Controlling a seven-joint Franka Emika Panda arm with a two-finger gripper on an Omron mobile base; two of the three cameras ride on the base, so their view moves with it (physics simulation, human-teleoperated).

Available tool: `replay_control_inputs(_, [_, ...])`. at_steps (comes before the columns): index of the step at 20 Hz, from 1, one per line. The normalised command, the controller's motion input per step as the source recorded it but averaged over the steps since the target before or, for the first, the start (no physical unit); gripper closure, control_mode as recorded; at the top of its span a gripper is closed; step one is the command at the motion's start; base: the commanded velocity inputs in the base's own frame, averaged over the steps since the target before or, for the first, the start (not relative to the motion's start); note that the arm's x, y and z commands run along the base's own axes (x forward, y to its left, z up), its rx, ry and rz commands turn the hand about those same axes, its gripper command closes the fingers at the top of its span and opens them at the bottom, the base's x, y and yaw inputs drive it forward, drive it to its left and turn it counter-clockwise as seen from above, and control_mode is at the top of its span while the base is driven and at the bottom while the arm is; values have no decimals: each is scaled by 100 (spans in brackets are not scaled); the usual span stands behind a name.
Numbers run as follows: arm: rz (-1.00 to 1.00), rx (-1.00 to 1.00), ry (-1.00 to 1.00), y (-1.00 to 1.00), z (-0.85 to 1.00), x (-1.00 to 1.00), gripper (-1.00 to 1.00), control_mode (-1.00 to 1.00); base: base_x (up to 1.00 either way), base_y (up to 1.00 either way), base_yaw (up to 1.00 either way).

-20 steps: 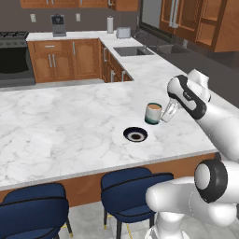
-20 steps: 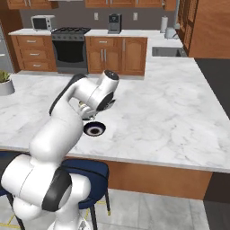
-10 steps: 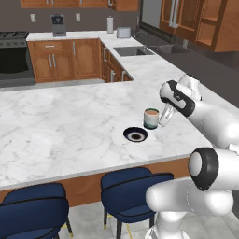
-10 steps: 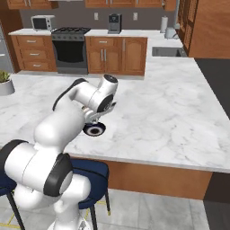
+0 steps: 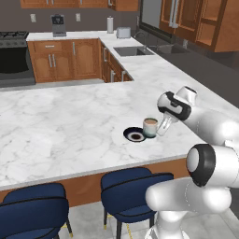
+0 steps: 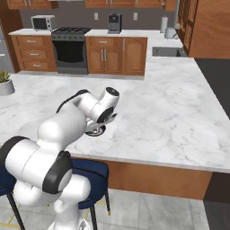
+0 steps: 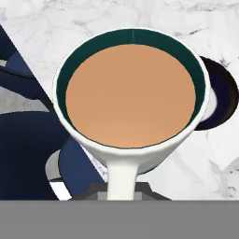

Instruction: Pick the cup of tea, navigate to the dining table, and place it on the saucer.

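Pinched by its handle in the end effector (image 5: pixel 163 127), the cup of tea (image 5: pixel 150 127) hangs beside the saucer (image 5: pixel 135 135) near the counter's (image 5: pixel 56 126) front edge, so lowering now could clip the rim and spill.

It was a home kitchen, rendered. Brown wooden cabinets (image 5: pixel 70 58) ran along the back wall at the top of both base views, with a black stove (image 6: pixel 69 45), a microwave (image 6: pixel 43 22) at upper left, a coffee machine (image 6: pixel 115 22) and a sink (image 5: pixel 134 50) set in the pale counter. A large marble-topped dining table (image 5: pixel 56 126) filled the middle, navy blue stools (image 5: pixel 130 193) tucked along its lower edge.
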Motion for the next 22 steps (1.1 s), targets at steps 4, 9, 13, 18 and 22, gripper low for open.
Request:
replay_control_inputs(4, [-9,7,2,0,-17,3,100,-100,0,0,0])
replay_control_inputs(9, [-5,12,5,0,0,24,100,-100,0,0,0])
replay_control_inputs(13, [-6,2,13,0,0,52,100,-100,0,0,0])
replay_control_inputs(18, [-3,0,10,0,0,85,100,-100,0,0,0])
replay_control_inputs(22, [0,0,4,0,-4,57,100,-100,0,0,0])
